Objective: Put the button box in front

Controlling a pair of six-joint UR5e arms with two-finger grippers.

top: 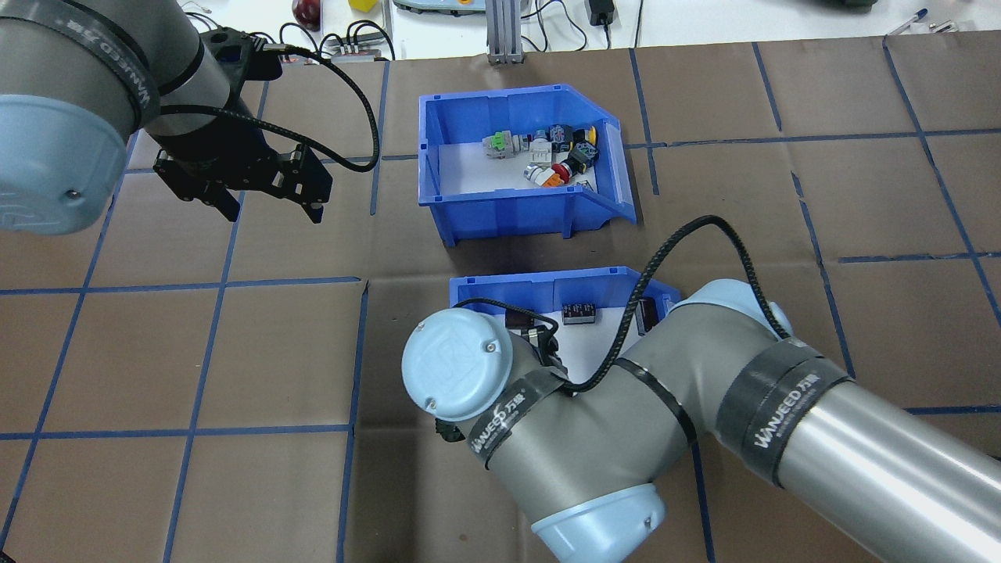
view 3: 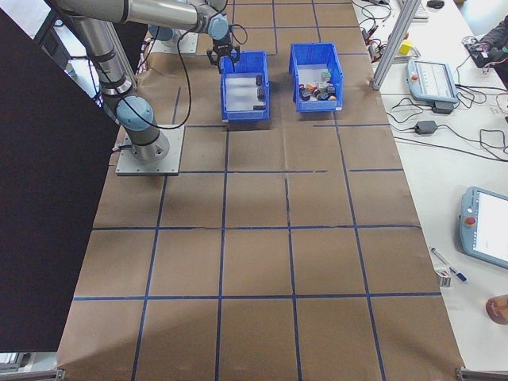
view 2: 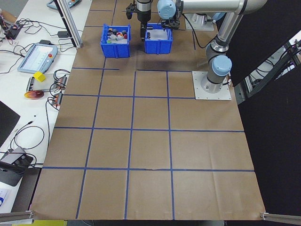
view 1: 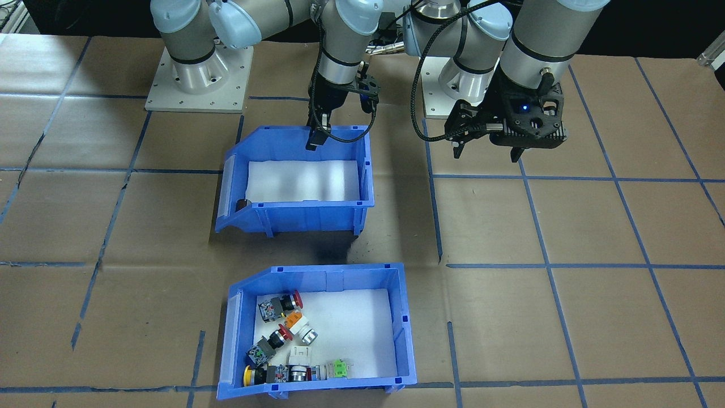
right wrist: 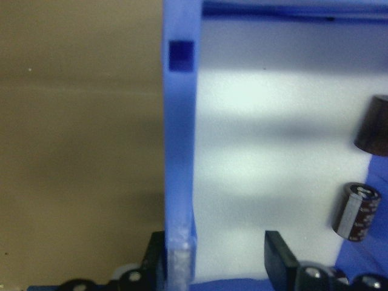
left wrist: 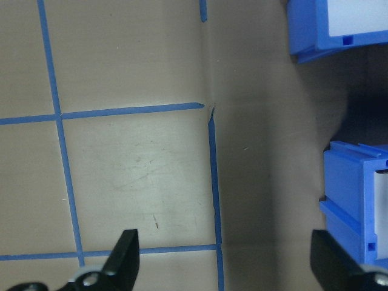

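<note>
straddling second bin (view 1: 300,181) wall, right end effector (view 1: 317,133) seemingly unclosed, button box (view 1: 317,331) apart

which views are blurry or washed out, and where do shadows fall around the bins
Right wrist view: soft focus, the bin wall blurred, banded shadows across the white foam liner. Left wrist view: slightly soft, a dark shadow between the two bins. Front-facing view: sharp, the near-empty bin casts a shadow towards the button box, its liner glary. Overhead view: the right arm hides much of the nearer bin.

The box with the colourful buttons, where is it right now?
In the overhead view the button box sits on the table's far side, just beyond the other blue bin, nearer the operators' benches.
</note>
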